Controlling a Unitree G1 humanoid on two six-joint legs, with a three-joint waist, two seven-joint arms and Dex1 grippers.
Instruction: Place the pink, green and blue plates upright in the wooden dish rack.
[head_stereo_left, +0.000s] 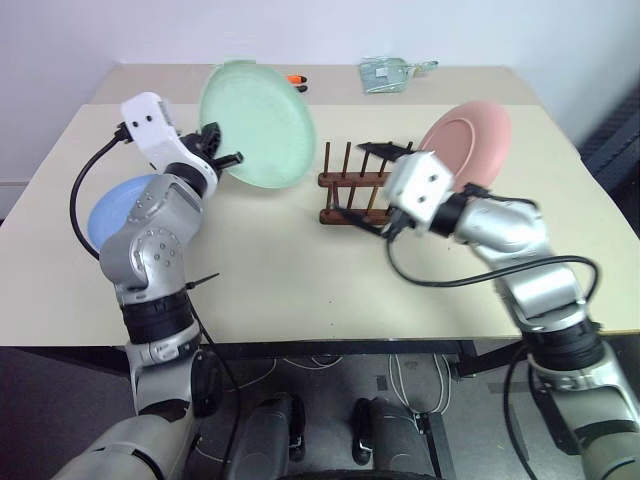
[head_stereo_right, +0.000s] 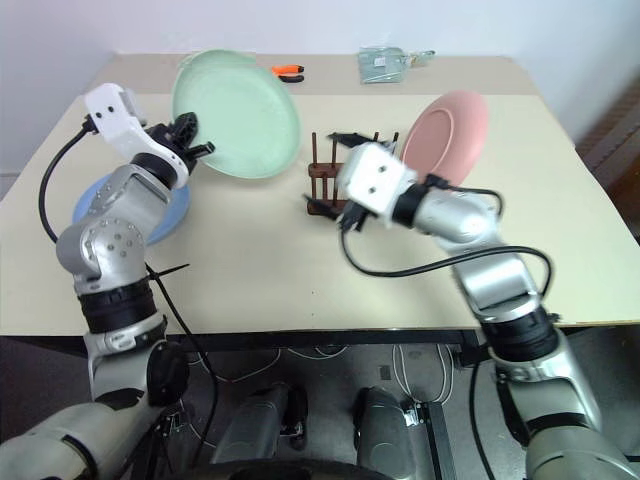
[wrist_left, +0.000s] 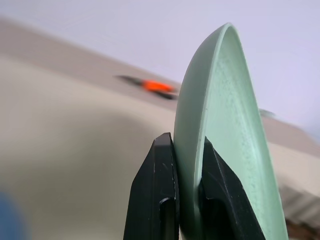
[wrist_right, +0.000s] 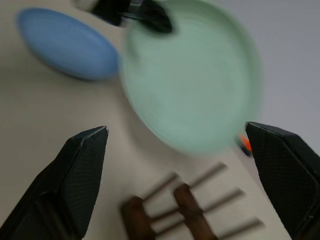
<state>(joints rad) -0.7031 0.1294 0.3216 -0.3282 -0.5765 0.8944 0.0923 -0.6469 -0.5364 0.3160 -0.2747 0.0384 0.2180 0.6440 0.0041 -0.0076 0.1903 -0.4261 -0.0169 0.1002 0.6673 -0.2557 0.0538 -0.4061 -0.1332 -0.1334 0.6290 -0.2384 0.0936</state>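
Carrying green plate (head_stereo_left: 256, 124) clamped by its rim in left gripper (head_stereo_left: 222, 158) toward rack (head_stereo_left: 352, 187); right gripper (wrist_right: 175, 175) spread wide, empty. Needed next: handing plate over to right gripper.

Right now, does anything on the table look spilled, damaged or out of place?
Nothing spilled or broken. The pink plate already stands upright in the wooden dish rack; the green plate is pinched at its rim by the left gripper; the blue plate lies flat. An orange-handled tool and a small packet sit at the far edge.
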